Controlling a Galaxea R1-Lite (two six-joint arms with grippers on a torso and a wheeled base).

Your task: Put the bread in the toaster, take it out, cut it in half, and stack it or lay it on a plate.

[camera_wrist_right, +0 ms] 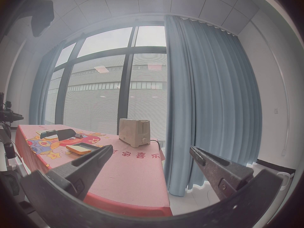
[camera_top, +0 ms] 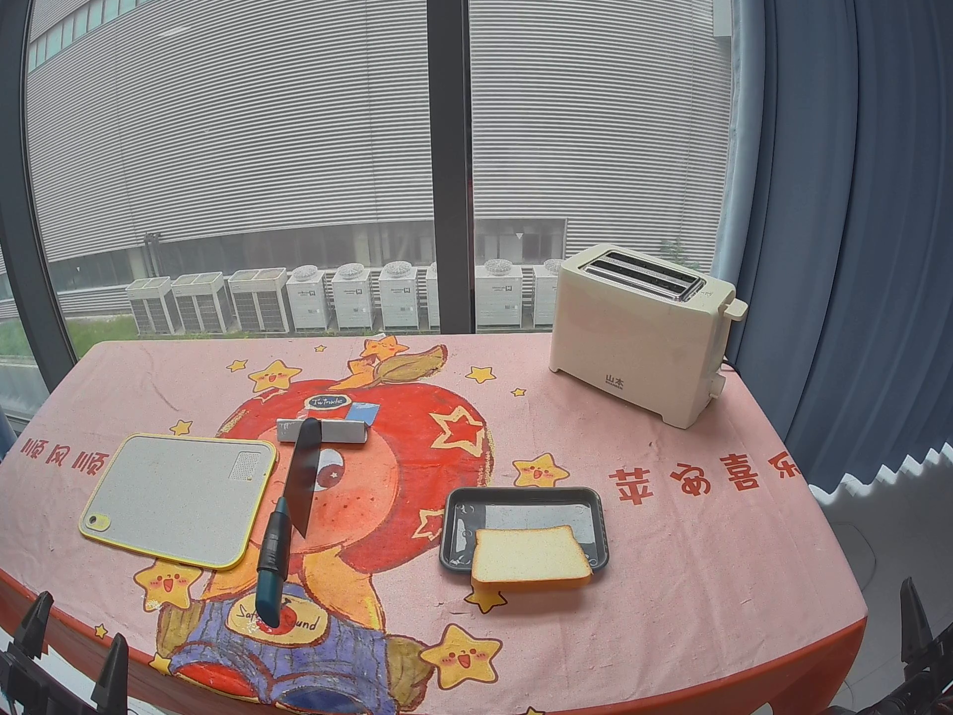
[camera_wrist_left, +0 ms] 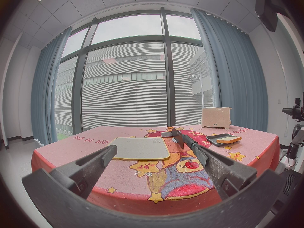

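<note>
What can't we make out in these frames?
Head view: toaster slots are dark inside, contents unclear.
Head view: near rim of black tray covered by bread slice.
Head view: grey block partly under knife blade, identity unclear.

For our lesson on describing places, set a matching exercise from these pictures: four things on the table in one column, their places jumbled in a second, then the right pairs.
Things
1. slice of bread
2. knife
3. toaster
4. cutting board

Places
A. far right corner, next to the curtain
B. flat on the tablecloth, at the robot's left
C. on the black tray, overlapping its near rim
D. blade propped on a grey rest, handle towards the robot

Pairs: 1-C, 2-D, 3-A, 4-B
</note>
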